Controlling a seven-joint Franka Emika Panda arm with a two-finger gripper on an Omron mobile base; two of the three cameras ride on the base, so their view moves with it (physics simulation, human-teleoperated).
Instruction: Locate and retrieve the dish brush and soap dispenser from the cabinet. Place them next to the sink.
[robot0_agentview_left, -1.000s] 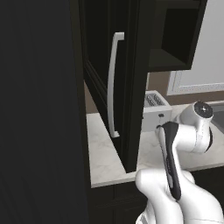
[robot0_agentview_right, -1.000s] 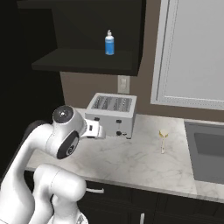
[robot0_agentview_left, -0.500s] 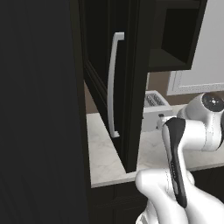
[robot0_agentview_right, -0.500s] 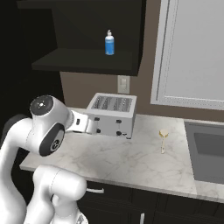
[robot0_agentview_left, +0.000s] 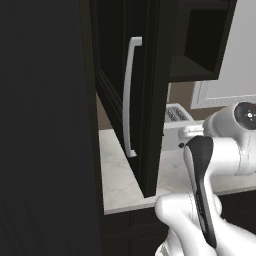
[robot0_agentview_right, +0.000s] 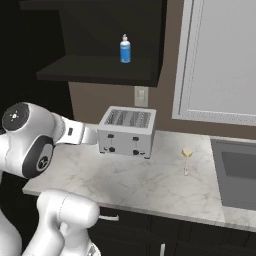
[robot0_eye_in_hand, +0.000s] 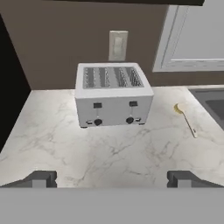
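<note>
One small blue soap dispenser (robot0_agentview_right: 125, 49) stands on the black cabinet (robot0_agentview_right: 100, 70) shelf's right end, well above my spread, empty gripper (robot0_eye_in_hand: 112, 178), which faces the boxy silver toaster (robot0_eye_in_hand: 113, 94).

Dark grey rectangular sink (robot0_agentview_right: 239, 177) cut off by right edge in the right base view, likewise in the hand view. Boxy silver-white toaster (robot0_agentview_left: 176, 127) partly hidden behind the black panelled cabinet door (robot0_agentview_left: 150, 95) in the left base view. End effector (robot0_eye_in_hand: 113, 179): just fingertips (robot0_eye_in_hand: 40, 179) above the bottom band, wide apart.
</note>
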